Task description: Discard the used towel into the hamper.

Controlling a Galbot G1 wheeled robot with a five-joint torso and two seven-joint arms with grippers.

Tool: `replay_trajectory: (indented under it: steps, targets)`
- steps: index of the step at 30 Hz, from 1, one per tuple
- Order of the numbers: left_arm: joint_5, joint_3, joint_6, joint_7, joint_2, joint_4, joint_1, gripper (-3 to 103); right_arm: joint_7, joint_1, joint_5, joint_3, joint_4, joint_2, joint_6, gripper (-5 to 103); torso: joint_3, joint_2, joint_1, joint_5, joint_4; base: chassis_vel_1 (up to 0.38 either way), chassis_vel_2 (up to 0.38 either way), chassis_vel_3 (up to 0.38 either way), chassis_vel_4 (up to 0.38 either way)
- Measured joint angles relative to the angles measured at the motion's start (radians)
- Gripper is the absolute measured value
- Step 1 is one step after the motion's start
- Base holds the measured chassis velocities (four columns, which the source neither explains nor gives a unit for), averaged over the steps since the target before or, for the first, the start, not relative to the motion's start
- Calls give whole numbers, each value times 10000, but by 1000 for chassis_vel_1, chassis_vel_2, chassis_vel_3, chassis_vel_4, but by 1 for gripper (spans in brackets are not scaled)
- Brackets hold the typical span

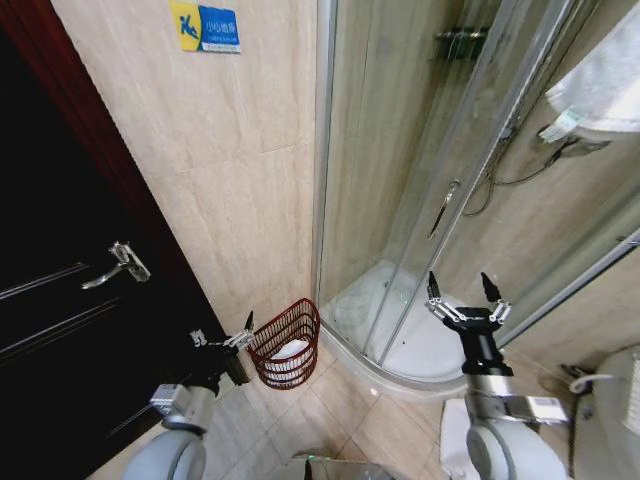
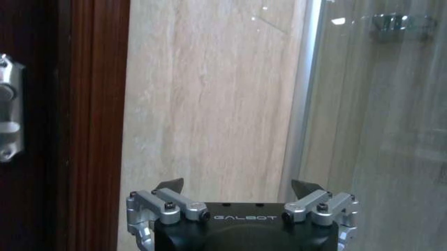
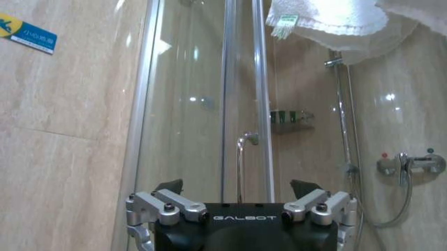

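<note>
A white towel [image 1: 605,80] with a green label hangs high at the right, draped over the top by the shower glass; in the right wrist view the towel [image 3: 335,15] is well above my gripper. The hamper [image 1: 290,372], a small reddish-brown slatted basket, stands on the floor against the tiled wall, with something white inside. My left gripper [image 1: 224,338] is low, just left of the hamper, open and empty, and faces the wall in its wrist view [image 2: 237,185]. My right gripper [image 1: 460,283] is raised before the shower door, open and empty [image 3: 237,185].
A dark door with a metal lever handle [image 1: 118,262] fills the left. The curved glass shower enclosure [image 1: 420,180] and its white tray [image 1: 420,345] sit ahead. A blue sign [image 1: 205,27] is on the wall. A white fixture [image 1: 620,400] and mat [image 1: 455,430] lie at the right.
</note>
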Motion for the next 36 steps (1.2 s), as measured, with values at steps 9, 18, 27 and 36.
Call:
replay_trajectory:
  steps: [9,18,27,36]
  targets:
    - [290,259,-457,-79,311,396,10,100,-115,66,128,60,-20,18,7,100,0,0,0,-1,0,0,0,0,0]
    - [256,541,-503,-124,308,460,40,100,-73,66,479,161,140,-51,539,100,0,0,0,-1,3,0,0,0,0]
    - [242,540,-503,-129,312,473,35,100,-48,-259,1331,2391,864,-794,685,100,-1,0,0,-2,-1,0,0,0,0]
    - [235,537,-503,-130,313,478,35,100,14,-347,2932,4115,920,-1522,381,100,0,0,0,0,1,0,0,0,0]
